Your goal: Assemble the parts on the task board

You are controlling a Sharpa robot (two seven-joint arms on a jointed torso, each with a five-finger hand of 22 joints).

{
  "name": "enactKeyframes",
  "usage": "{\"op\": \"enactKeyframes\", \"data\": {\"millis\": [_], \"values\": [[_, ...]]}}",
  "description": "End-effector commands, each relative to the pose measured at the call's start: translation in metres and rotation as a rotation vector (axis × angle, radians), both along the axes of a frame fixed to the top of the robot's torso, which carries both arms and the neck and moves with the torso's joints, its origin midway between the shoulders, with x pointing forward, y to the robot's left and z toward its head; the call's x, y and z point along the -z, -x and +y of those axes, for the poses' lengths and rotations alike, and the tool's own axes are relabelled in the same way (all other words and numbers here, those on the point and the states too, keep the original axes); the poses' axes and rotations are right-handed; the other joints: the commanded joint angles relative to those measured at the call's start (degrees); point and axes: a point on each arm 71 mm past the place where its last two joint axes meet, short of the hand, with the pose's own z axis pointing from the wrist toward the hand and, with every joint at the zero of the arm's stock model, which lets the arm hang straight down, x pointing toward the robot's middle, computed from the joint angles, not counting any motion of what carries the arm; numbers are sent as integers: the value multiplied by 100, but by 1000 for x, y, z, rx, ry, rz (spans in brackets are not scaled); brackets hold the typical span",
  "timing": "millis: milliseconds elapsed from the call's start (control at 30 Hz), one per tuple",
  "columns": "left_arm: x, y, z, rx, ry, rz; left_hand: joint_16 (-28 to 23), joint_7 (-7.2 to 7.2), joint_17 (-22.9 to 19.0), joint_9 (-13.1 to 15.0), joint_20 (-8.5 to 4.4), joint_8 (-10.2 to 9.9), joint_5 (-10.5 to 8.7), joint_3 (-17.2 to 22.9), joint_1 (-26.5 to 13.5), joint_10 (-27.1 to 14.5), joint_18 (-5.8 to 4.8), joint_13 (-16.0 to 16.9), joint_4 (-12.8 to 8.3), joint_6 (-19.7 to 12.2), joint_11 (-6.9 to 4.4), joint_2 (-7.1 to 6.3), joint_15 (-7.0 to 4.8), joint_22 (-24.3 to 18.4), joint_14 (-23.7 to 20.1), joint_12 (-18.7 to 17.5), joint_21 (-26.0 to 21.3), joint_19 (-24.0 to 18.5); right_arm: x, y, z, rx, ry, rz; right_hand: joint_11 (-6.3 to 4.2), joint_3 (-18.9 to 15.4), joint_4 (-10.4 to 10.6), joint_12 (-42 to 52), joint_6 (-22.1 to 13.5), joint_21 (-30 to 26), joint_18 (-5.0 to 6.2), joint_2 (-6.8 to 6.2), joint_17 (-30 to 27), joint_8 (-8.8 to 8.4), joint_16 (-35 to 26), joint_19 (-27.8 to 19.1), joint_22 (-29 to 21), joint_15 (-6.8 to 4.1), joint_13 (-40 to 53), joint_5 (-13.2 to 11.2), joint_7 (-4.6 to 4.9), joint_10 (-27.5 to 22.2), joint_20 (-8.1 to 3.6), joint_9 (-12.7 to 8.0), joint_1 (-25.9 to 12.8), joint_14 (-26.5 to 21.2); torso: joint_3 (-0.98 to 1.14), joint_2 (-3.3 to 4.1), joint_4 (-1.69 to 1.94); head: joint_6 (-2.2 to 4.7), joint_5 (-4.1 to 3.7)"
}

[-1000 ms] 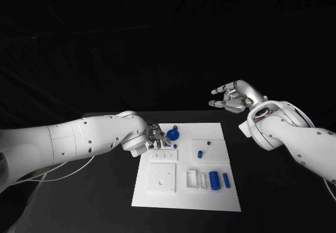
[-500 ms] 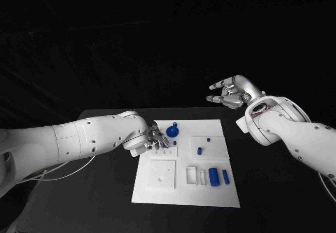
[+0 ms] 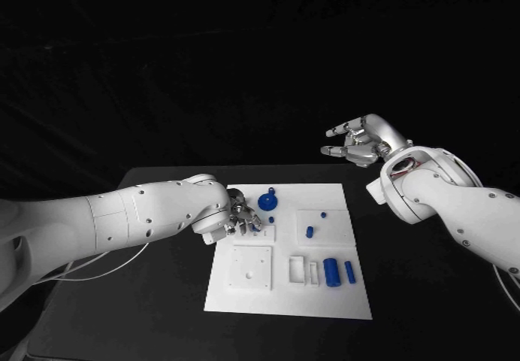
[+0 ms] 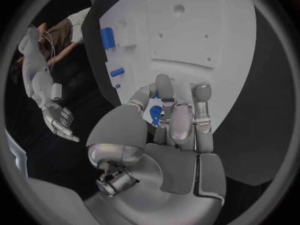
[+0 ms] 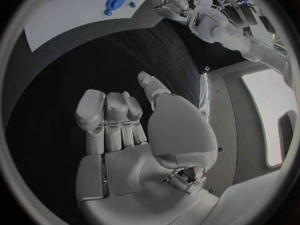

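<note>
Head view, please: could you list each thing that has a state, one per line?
Left robot hand: fingers curled over the task board, a small blue part between them.
Right robot hand: raised beyond the table, holding nothing.
Large blue cylinder: lying flat.
Round blue part: on the board.

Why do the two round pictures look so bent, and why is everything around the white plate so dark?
Head view: the task board is bright white against a black table and black backdrop, so little else catches light. Left wrist view: a fisheye lens curves the board's straight edges around the left hand. Right wrist view: the same bending, with the right hand large in the middle.
</note>
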Motion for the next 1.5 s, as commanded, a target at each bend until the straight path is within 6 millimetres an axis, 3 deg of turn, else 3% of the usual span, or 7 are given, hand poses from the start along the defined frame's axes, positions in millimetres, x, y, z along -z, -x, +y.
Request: {"op": "enactKeyframes", "data": {"millis": [33, 533, 1500], "values": [[1, 0, -1, 2, -12, 0, 16, -606, -6, 320, 9, 15, -30, 335, -10, 226, 34, -5, -303, 789, -65, 44, -24, 11, -11, 18, -6, 44, 0, 0, -1, 4, -3, 4, -24, 32, 4, -23, 45, -36, 101, 11, -5, 0, -24, 115, 735, 16, -10, -93, -7, -15, 16, 9, -1, 5, -2, -3, -2, -5, 2], [6, -1, 0, 3, -37, -18, 9, -601, -43, 349, 8, 16, 0, 357, -6, 225, 31, -54, -313, 775, -62, 52, -21, 54, -17, 13, -39, 39, 1, -1, 0, 5, -2, 15, -20, 47, 1, -30, 39, -41, 102, 39, -5, 0, -27, 117, 735, 19, -15, -278, -5, -20, 19, 9, -19, 6, 0, -4, 2, -31, -8], [10, 1, -1, 37, -56, 7, 10, -599, -68, 364, 12, 14, 35, 384, -5, 225, 26, -96, -332, 774, -59, 33, -17, 92, -19, 23, -102, 40, 2, -2, 0, 6, 1, 25, -20, 67, -25, -23, 44, -53, 104, 57, 0, 0, -25, 120, 733, 19, -13, -360, -4, -17, 20, 9, -9, 7, 5, -7, -2, -52, 24]]}}
